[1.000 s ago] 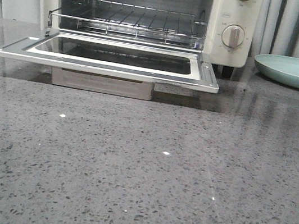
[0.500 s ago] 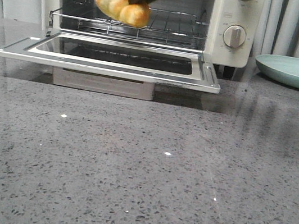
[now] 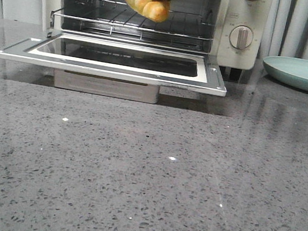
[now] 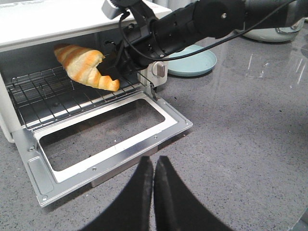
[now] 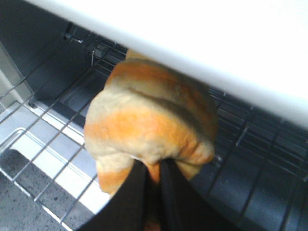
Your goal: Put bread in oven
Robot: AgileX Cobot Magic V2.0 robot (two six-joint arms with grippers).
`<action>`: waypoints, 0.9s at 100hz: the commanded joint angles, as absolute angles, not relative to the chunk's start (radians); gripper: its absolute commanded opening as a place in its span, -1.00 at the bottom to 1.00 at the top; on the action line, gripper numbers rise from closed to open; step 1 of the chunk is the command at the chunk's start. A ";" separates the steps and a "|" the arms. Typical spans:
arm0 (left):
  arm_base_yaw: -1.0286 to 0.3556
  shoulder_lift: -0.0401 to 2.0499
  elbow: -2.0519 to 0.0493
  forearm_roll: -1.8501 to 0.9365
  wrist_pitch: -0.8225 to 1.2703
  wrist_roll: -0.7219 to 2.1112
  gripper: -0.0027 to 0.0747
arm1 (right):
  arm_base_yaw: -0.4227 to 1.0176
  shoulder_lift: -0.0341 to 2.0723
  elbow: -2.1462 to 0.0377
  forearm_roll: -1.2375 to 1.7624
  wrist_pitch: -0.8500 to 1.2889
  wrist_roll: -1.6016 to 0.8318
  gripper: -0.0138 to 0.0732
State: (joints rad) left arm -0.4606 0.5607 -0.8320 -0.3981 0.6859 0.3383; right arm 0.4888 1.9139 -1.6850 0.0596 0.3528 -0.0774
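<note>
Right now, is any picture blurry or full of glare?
Front view: sharp, with small light glints on the speckled countertop. Right wrist view: the bread sits very close and looks soft. Left wrist view: clear.

Tabletop (image 3: 149, 185): grey speckled stone look, polished, glossy, mirrors the oven door.
Oven (image 4: 72, 19): cream-white shell, smooth, satin.
Oven door (image 4: 171, 132): bright metal frame, glass pane.
Rack (image 4: 43, 94): thin shiny wire.
Bread (image 5: 149, 120): soft matt crust, golden with orange-brown stripes.
Right pincer (image 5: 153, 185): black, matt, smooth.
Left pincer (image 4: 153, 187): black, matt.
Plate (image 3: 307, 74): pale green, smooth, dull sheen.
</note>
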 commanded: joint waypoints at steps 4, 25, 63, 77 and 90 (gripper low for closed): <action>-0.460 0.564 -0.855 -0.427 0.621 0.339 -0.99 | 0.480 1.891 -1.756 0.051 0.309 -0.086 -0.58; -0.460 0.564 -0.855 -0.427 0.621 0.339 -0.99 | 0.480 1.905 -1.763 0.053 0.299 -0.074 0.62; -0.458 0.540 -0.855 -0.368 0.607 0.339 -0.99 | 0.511 1.783 -1.762 0.056 0.522 -0.074 -0.33; -0.458 0.491 -0.855 -0.310 0.567 0.337 -0.99 | 0.541 1.673 -1.662 0.047 0.579 -0.086 -0.81; -0.458 0.422 -0.844 -0.253 0.523 0.330 -0.99 | 0.578 1.457 -1.410 0.007 0.492 -0.086 -0.80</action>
State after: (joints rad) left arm -0.4606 0.4562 -0.8297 -0.2752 0.6357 0.3383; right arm 0.5588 1.6487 -1.5364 0.0383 0.5986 -0.0754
